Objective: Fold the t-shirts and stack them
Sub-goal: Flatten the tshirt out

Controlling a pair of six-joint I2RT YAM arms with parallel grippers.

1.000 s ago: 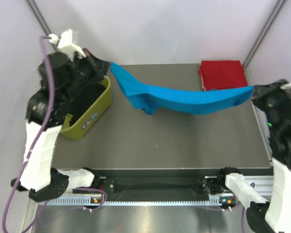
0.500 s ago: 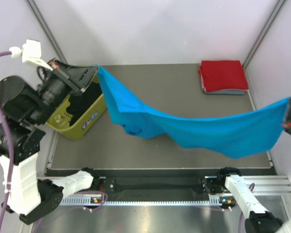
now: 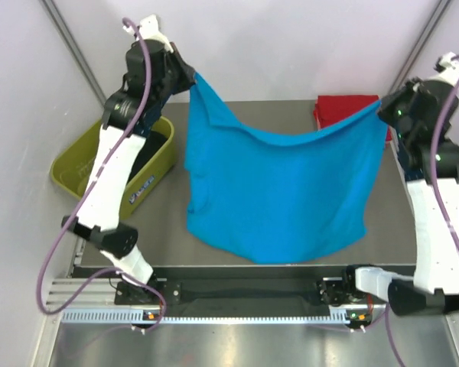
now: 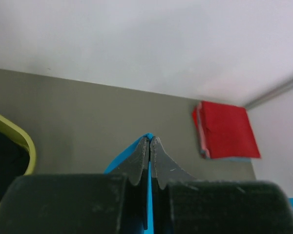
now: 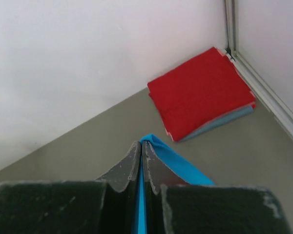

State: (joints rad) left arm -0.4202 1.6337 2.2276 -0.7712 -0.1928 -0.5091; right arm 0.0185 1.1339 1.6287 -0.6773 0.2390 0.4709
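The turquoise-blue t-shirt (image 3: 279,191) hangs spread out between both raised arms, its lower hem near the table's front edge. My left gripper (image 3: 193,76) is shut on its upper left corner, seen as a blue edge (image 4: 149,138) between the fingers (image 4: 139,161). My right gripper (image 3: 382,107) is shut on the upper right corner (image 5: 151,142). A folded red shirt (image 3: 344,112) lies at the back right on a grey-blue one (image 5: 229,119), also seen in the left wrist view (image 4: 227,129). The black shirt lies in the tub (image 3: 141,157).
An olive-green tub (image 3: 84,164) stands at the table's left side, under the left arm. The grey walls close in at back and sides. The rail with both arm bases (image 3: 245,294) runs along the front edge.
Both arms swung back, opening the blue shirt from a sagging band over the table to a spread sheet hanging from its two top corners. The tub has not shifted.
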